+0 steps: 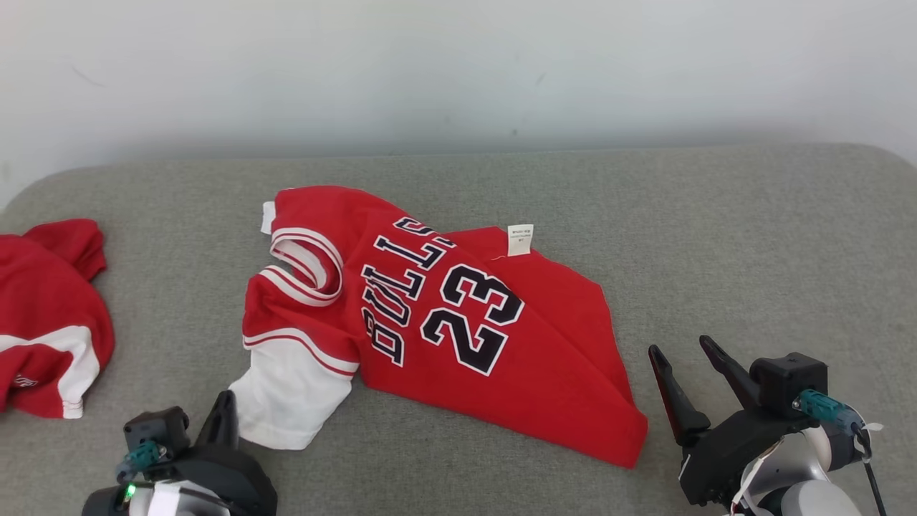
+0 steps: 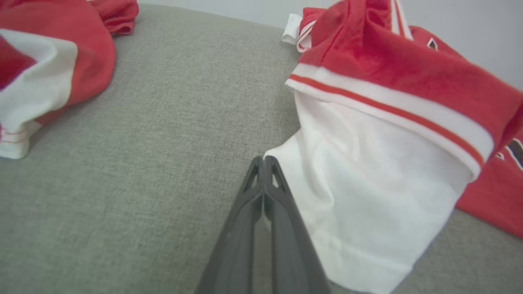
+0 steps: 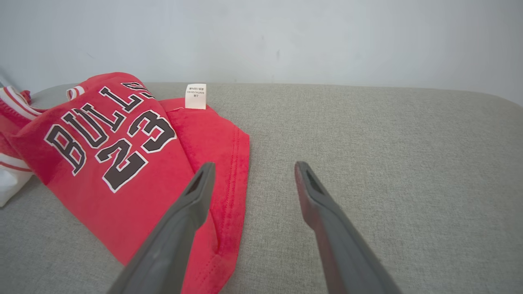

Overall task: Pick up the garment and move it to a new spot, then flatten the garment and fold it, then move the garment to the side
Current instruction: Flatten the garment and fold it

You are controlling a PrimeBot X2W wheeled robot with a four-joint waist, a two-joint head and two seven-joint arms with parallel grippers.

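Two grippers I watched: the left gripper [image 2: 264, 160] had fingers pressed together at the white sleeve [image 2: 367, 183] of the red jersey [image 1: 458, 337] on the grey cushion [image 1: 752, 236]; the right gripper [image 1: 679, 346] stood wide beside its hem.

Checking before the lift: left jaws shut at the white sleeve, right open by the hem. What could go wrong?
1. Left jaws are shut at the corner of the white sleeve; whether cloth is caught is unclear, so the lift may slip.
2. Right jaws are open beside the jersey hem; closing there may catch one layer only.
3. Another red garment lies nearby on the left; dragging could snag it.
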